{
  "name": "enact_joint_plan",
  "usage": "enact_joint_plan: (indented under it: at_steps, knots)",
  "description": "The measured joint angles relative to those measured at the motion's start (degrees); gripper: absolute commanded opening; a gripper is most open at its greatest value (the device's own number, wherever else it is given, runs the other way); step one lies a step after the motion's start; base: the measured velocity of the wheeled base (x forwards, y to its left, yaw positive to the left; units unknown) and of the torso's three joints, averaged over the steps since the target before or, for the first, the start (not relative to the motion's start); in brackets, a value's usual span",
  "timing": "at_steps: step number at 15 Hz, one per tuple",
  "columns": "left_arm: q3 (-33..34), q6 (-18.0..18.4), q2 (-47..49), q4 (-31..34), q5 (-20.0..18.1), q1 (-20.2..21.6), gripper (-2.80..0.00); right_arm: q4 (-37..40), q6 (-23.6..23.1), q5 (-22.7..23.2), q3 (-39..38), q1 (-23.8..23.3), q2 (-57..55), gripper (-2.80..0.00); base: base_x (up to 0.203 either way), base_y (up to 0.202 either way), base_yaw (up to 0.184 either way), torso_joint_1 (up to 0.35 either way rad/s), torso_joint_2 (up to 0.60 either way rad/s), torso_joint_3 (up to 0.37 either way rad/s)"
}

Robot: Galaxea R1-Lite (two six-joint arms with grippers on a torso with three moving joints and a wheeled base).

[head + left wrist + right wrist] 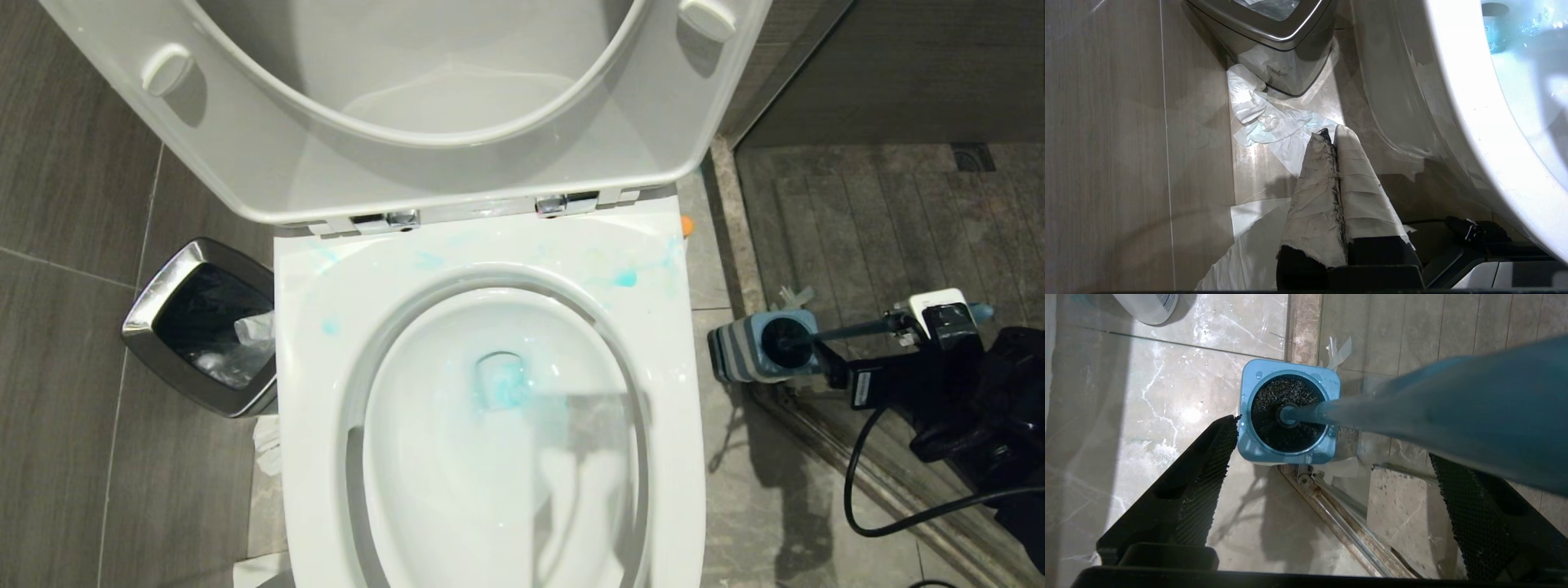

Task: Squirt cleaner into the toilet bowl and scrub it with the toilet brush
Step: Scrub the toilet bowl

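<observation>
I have the right claw (1331, 477) beside the toilet, over the toilet brush (1412, 412), and its jaws stand wide apart, released, with the slate-blue handle passing between them without a grip. The dark head sits down in the holder (1289, 412), which stands on the floor next to the shower threshold (731, 245). To my judgement the scrubbing is done or not yet begun; I cannot tell which. If I must take the brush, I should centre the handle between both pads, close firmly, and lift straight up so that the holder does not tip. If I am leaving it, I should draw the claw away along the handle without knocking it.

The left claw (1333, 136) hangs low by the bowl's outer wall, clenched on nothing, its fingers wrapped in white tape.

The toilet bowl (490, 269) has the seat and lid raised; cleaner (500, 384) colours the water blue and spots the rim. The floor is grey tile, with crumpled tissue (1261, 118) and a steel-rimmed bin (204, 327) to the left.
</observation>
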State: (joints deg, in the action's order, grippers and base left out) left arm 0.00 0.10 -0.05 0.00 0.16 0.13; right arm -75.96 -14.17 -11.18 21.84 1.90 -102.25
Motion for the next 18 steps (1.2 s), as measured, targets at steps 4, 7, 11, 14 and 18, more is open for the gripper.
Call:
enact_joint_plan:
  at_steps: [4, 7, 11, 14, 18]
  knots:
    - [0.00, -0.02, 0.00, 0.00, -0.02, -0.06, -2.80, -2.98, -1.65, 0.07, 2.56, -0.01, -1.77, 0.00, 0.000, 0.000, 0.000, 0.000, 0.00, 0.000]
    - [0.00, 0.00, 0.00, 0.00, 0.00, -0.06, -2.80, -6.67, -3.29, 0.07, 4.01, -0.01, -3.04, -2.80, 0.000, 0.000, 0.000, 0.000, 0.00, 0.000]
    - [0.00, 0.00, 0.00, 0.00, 0.00, 0.02, -2.80, -10.49, -5.40, 0.74, 4.00, 0.02, -3.48, -2.80, 0.000, 0.000, 0.000, 0.000, 0.00, 0.000]
    - [0.00, 0.01, 0.00, 0.00, -0.01, -0.06, -2.80, -11.22, -6.46, 0.92, 4.06, 0.00, -3.54, -2.80, 0.000, 0.000, 0.000, 0.000, 0.00, 0.000]
    - [0.00, -0.01, 0.00, 0.00, 0.02, -0.10, -2.80, -11.19, -6.50, 1.16, 3.82, 0.02, -3.50, -2.80, 0.000, 0.000, 0.000, 0.000, 0.00, 0.000]
